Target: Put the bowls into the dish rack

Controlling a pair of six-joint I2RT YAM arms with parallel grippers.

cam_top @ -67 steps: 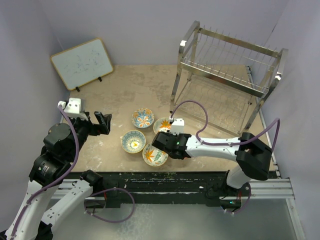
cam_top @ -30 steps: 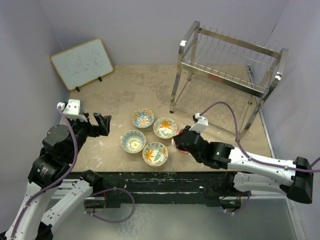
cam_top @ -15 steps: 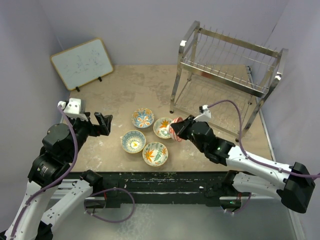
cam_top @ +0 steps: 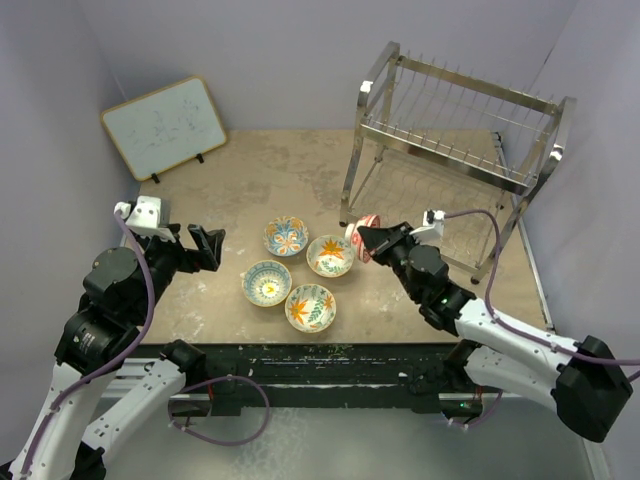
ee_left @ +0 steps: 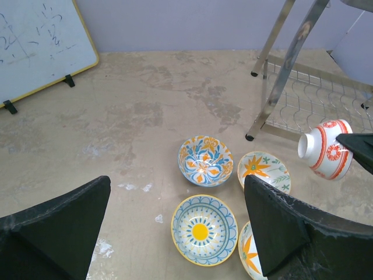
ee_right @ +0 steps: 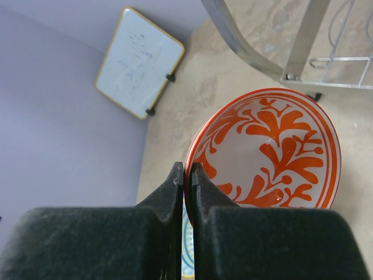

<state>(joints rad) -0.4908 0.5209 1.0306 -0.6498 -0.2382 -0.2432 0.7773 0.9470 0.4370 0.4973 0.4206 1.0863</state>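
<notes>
Now that the right gripper (cam_top: 373, 240) has the red-orange bowl (cam_top: 365, 226) up off the tabletop (cam_top: 270, 170), the first load is underway. Its fingers are pinched tight on the bowl's rim, and the bowl is tilted on edge. It hangs just beside the front-left leg of the dish rack (cam_top: 455, 130), which fills the far right corner. No bowl is visible in the rack, so a placement onto the wires looks like the next step.

The four other bowls (cam_top: 298, 270) sit in a cluster by the middle of the near edge, untouched. The left gripper (cam_top: 205, 247) hovers near the left edge, fingers spread wide and holding nothing.

Versus the earliest frame, the right arm was low over the cluster. A second ago the bowl was still down near the near edge, and since then it has risen and swung toward the rack. The left arm, whiteboard (cam_top: 165, 125) and rack have not moved.
</notes>
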